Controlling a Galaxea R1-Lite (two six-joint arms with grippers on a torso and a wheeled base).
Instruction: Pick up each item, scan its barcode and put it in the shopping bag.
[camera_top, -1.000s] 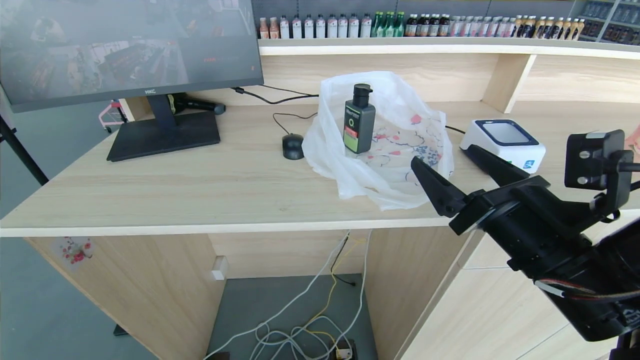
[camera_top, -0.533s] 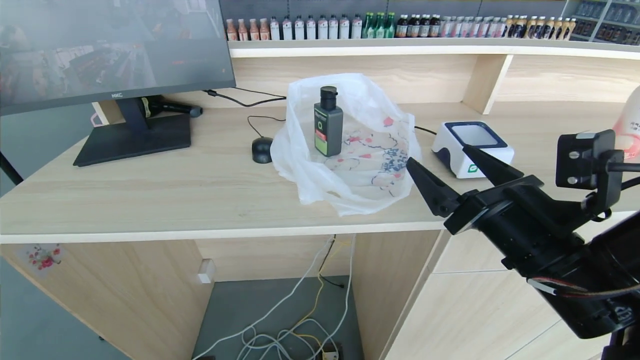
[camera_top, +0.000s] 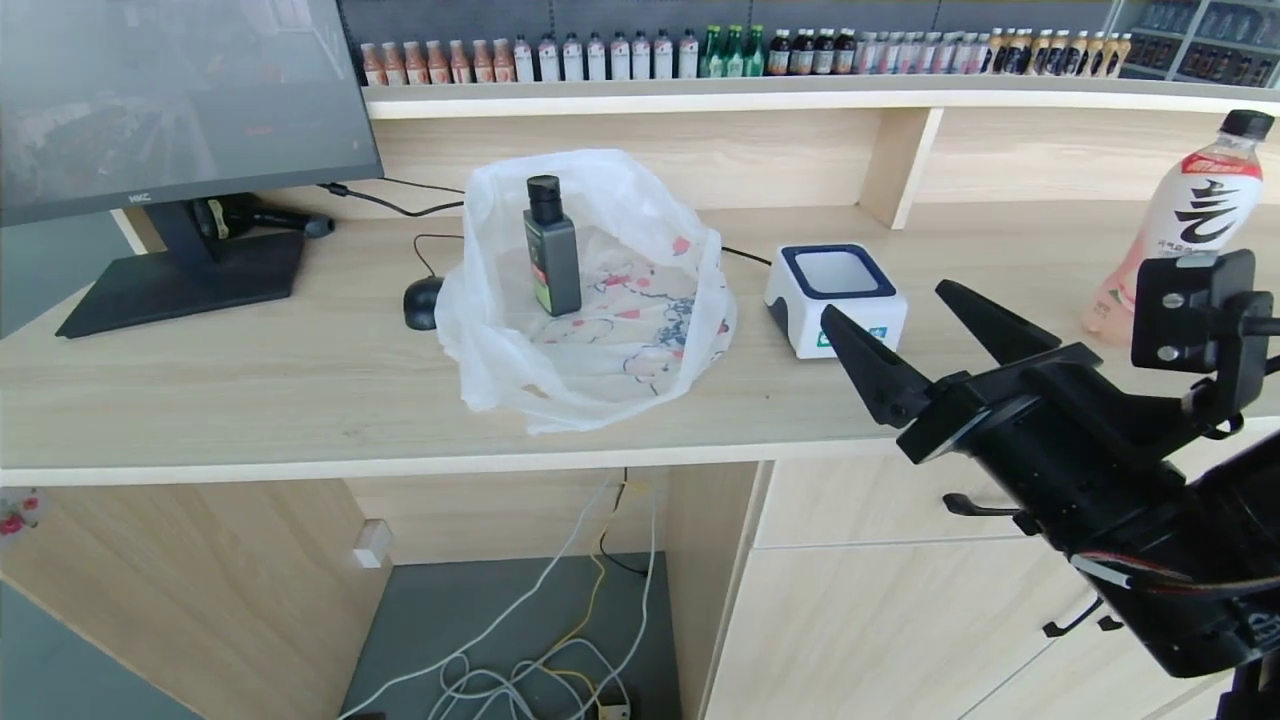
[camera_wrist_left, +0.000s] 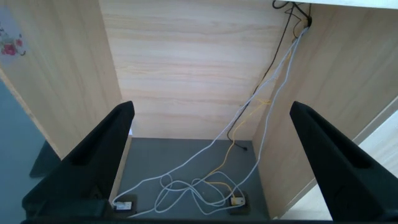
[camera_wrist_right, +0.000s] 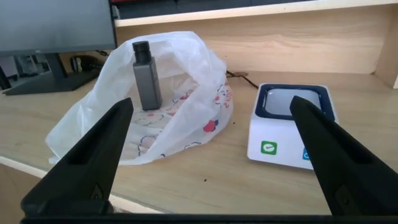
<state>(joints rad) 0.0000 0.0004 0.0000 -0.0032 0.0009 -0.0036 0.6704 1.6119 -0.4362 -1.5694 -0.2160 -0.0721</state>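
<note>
The shopping bag (camera_top: 600, 372) (camera_wrist_right: 186, 106) sits near the middle of the counter (camera_top: 250, 380), its front fold close to the front edge. It is thin, white, half-transparent plastic printed with red and blue figures, and it sags with its mouth open upward.

Inside it a grey bottle (camera_top: 553, 255) (camera_wrist_right: 145, 78) stands upright toward the back of the bag. It has a flat-sided dark body and a wide black cap, and a strip of label with red and green shows on one face.

Just beside the bag, toward the counter's right end, is the barcode scanner (camera_top: 835, 300) (camera_wrist_right: 289, 127). It is a white box with a dark blue rim around a pale top window, and a narrow strip of bare counter separates it from the bag.

Near the right end stands a drink bottle (camera_top: 1180, 215). It is clear plastic with pinkish liquid, a white label with black lettering and a black cap, and its lower part is partly hidden behind the arm's black bracket.

The right gripper (camera_top: 882, 298) (camera_wrist_right: 211, 102) hangs in front of the counter's front edge, pointing at the scanner and bag. Its jaws are spread wide and hold nothing.

The left gripper (camera_wrist_left: 211, 106) is below the counter, facing the recess where cables (camera_wrist_left: 205, 186) lie on the floor. Its jaws are also spread wide with nothing between them.

At the left end stand a monitor (camera_top: 170, 90) and, nearer the bag, a black mouse (camera_top: 422, 302). A row of bottles (camera_top: 740, 52) lines the shelf behind.
</note>
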